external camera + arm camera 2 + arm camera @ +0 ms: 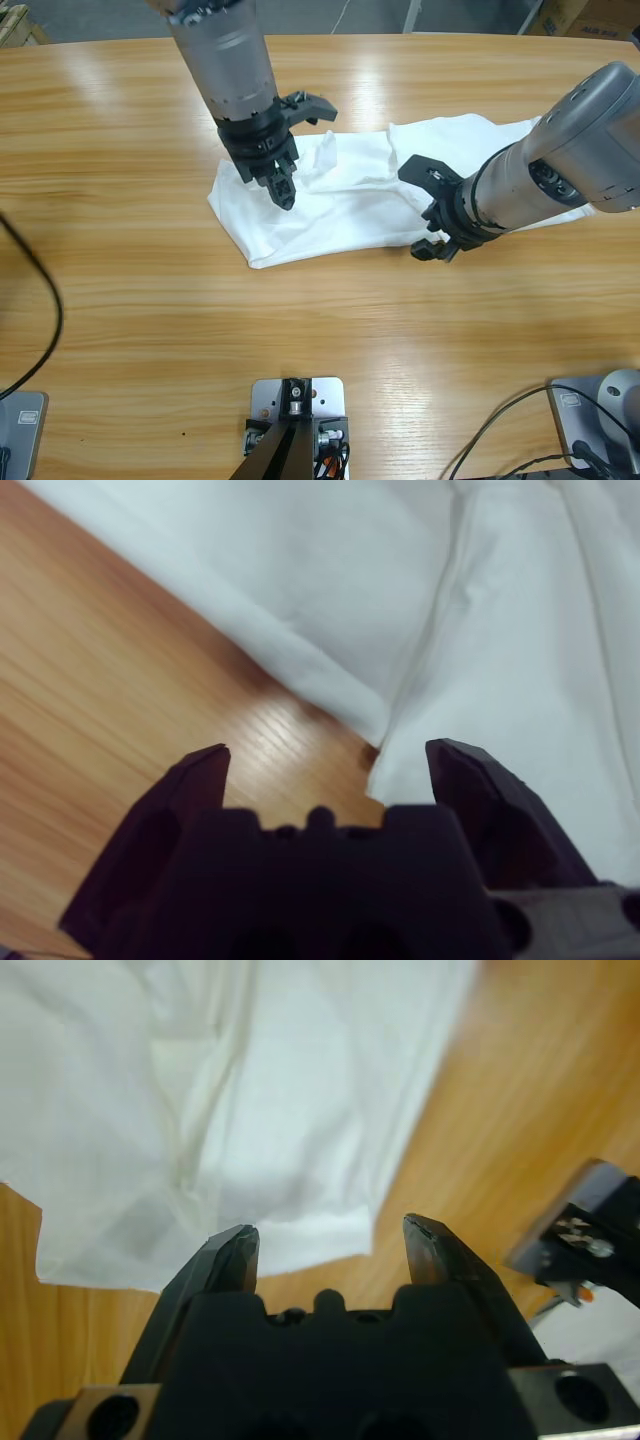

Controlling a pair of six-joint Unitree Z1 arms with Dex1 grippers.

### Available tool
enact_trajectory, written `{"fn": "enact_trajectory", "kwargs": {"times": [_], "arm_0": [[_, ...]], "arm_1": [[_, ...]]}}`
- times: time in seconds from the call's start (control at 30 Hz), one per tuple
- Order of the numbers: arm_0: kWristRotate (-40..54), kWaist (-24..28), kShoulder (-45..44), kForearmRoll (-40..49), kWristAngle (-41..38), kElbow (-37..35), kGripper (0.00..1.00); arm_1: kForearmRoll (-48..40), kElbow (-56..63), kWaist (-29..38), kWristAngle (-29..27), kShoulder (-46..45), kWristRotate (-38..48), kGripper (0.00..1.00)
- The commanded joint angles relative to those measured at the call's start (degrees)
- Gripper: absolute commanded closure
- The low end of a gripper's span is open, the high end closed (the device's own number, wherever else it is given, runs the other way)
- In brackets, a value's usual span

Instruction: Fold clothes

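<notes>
T-shirt, white, one: lies crumpled and partly doubled over on the far half of the table, stretching from near the middle out to the right; rounded fold at its near-left corner, loose ridges across the middle. Left gripper, one: its arm comes down steeply from the top edge of the high view and hangs over the left part of the shirt; jaws released and spread, nothing between them, the shirt's edge lying just beyond their tips in the left wrist view. Right gripper, one: its arm reaches in low from the right edge, forearm crossing the shirt's right portion; jaws parted wide at the shirt's near edge, a fold corner lying between them, not gripped. Table, one: long, pale varnished wood with lengthwise grain, glossy under the light. Black cable, one, loops across its left end. Grey floor shows beyond the far edge.
</notes>
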Motion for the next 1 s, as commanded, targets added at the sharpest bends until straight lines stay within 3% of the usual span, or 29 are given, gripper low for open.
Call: {"fn": "enact_trajectory", "kwargs": {"times": [0.03,0.4,0.47,0.5,0.57,0.6,1.0], "arm_0": [[-0.17,2.64,7.74,-0.54,2.37,-4.13,0.401],[-0.08,2.98,10.8,0.69,-1.95,-0.26,0.405],[-0.08,3.01,11.13,1.32,-2.78,0.13,0.445],[-0.12,3.0,10.97,1.97,-3.11,0.0,0.563],[-0.12,2.94,10.06,3.33,-3.53,-0.02,0.896],[0.09,3.07,9.88,3.96,-3.73,0.28,0.99],[2.53,2.59,5.87,6.35,-6.1,2.66,1.0]], "arm_1": [[-1.81,1.21,0.71,0.91,1.45,0.7,0.197],[-2.18,1.19,0.71,1.09,1.91,0.7,0.197],[-2.09,1.49,0.71,1.09,1.45,0.7,0.197],[-2.09,1.75,0.71,1.09,1.26,0.7,0.197],[-2.09,2.28,0.71,1.07,1.14,0.7,0.197],[-2.09,2.4,0.71,1.05,1.07,0.7,0.197],[-2.01,2.88,0.71,0.79,-0.85,0.79,0.202]]}}
